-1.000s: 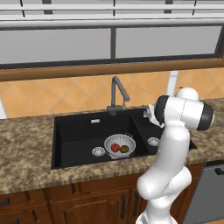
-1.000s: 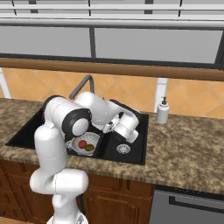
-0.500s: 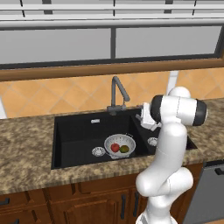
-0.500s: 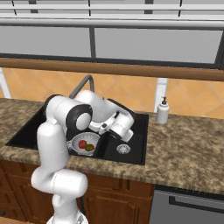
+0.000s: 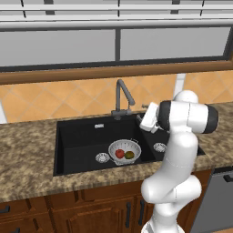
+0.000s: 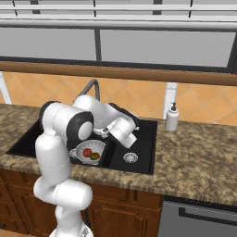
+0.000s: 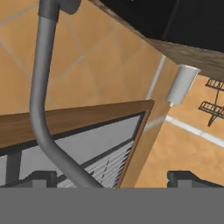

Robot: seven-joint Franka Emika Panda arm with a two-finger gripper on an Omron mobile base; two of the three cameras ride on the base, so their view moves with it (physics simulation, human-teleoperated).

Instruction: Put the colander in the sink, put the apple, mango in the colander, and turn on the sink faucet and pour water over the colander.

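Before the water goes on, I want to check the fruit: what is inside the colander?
The apple and the mango lie side by side in the colander. The colander floor beneath them is covered.

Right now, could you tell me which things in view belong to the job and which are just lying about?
Job:
- colander in the sink
- apple and mango inside the colander
- sink faucet
- gripper, open beside the faucet

Lying about:
- soap dispenser on the counter
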